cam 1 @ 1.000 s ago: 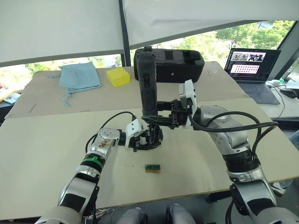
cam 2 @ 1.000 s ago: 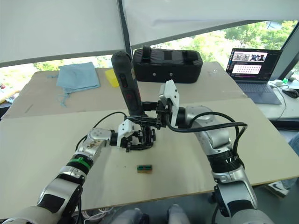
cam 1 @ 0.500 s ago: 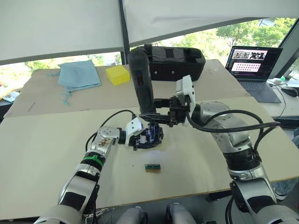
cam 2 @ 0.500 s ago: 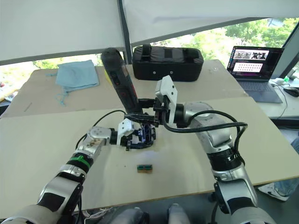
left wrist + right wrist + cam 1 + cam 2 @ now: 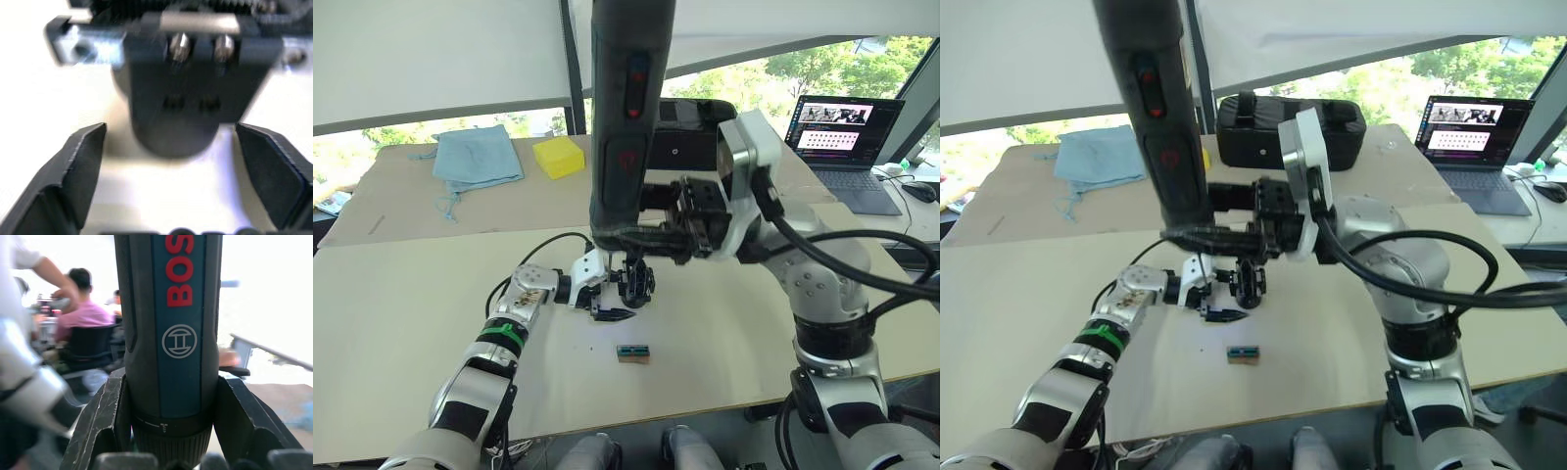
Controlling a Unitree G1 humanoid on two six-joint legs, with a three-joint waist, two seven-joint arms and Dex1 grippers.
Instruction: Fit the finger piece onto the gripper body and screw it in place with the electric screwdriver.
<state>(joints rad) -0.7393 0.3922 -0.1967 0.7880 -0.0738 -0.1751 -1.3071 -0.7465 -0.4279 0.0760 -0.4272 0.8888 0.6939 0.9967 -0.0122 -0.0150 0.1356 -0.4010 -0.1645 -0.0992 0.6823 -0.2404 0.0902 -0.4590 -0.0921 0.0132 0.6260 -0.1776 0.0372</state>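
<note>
Left gripper (image 5: 607, 299) sits low on the surface (image 5: 411, 294), fingers spread wide, bracketing the gripper body (image 5: 634, 284) without clamping it. Right gripper (image 5: 168, 431) grips the electric screwdriver (image 5: 626, 117) upright, bit aimed down at its screws.

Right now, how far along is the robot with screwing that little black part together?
Partway, it seems. The right gripper has the electric screwdriver clamped upright, its tip well above the gripper body on the table. The left gripper sits open at the body, where two screws show. Whether the finger piece is seated or the screws are tight can't be told; the fastening still looks unfinished.
</note>
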